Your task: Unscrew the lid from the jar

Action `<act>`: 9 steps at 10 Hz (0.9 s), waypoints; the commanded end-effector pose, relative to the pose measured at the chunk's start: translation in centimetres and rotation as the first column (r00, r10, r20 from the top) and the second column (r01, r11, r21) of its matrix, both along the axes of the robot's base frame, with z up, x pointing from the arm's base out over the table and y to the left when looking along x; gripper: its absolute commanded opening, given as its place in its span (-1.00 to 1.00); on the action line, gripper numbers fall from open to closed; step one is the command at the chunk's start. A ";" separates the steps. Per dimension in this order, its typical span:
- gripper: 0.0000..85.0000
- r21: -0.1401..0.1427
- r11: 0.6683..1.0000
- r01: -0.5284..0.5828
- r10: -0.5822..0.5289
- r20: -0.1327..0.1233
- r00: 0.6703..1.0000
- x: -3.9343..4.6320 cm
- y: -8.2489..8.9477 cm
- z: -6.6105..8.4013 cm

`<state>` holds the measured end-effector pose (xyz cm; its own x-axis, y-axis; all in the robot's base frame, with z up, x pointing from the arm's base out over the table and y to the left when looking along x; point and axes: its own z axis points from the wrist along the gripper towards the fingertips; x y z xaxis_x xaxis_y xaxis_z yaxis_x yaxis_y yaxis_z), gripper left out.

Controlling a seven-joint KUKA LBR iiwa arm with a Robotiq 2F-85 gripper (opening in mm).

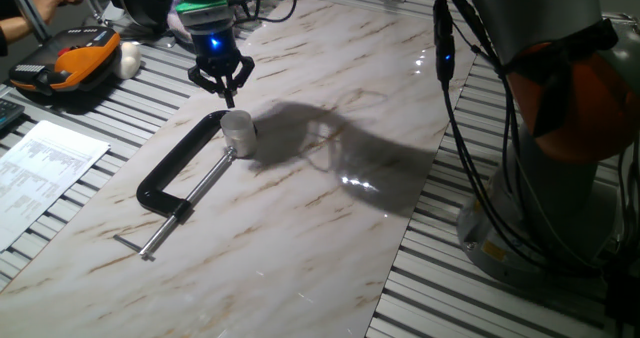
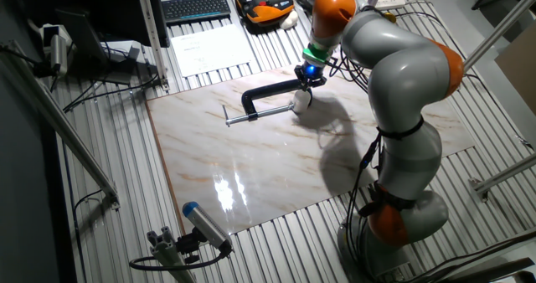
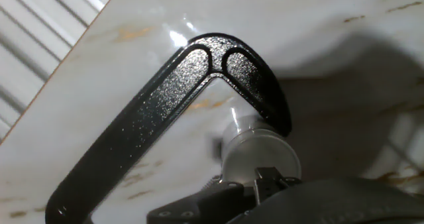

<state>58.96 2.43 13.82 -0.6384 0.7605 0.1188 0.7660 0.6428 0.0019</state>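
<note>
The end effector (image 1: 226, 86) hangs just above the lid (image 1: 236, 122), its fingers closed and gripping nothing. The lid sits on the small whitish jar (image 1: 240, 140), which stands upright on the marble surface (image 1: 330, 218), held in the mouth of the black C-clamp (image 1: 178, 168). An orange case (image 1: 75, 63) lies well apart.

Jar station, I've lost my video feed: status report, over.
Gripper shut, above the jar, not touching. Lid on. Jar sits in the black clamp, clamp frame close beside it.
</note>
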 end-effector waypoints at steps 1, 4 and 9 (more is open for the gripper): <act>-1.00 -0.008 0.538 0.843 -0.843 0.007 0.538 0.03 0.0 0.0; -1.00 -0.054 0.606 0.794 -0.792 0.051 0.608 0.01 0.1 0.0; -1.00 -0.051 0.695 0.717 -0.713 0.077 0.696 -0.04 0.2 0.0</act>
<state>58.93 2.58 13.82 -0.3737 0.9271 0.0287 0.9274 0.3730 0.0269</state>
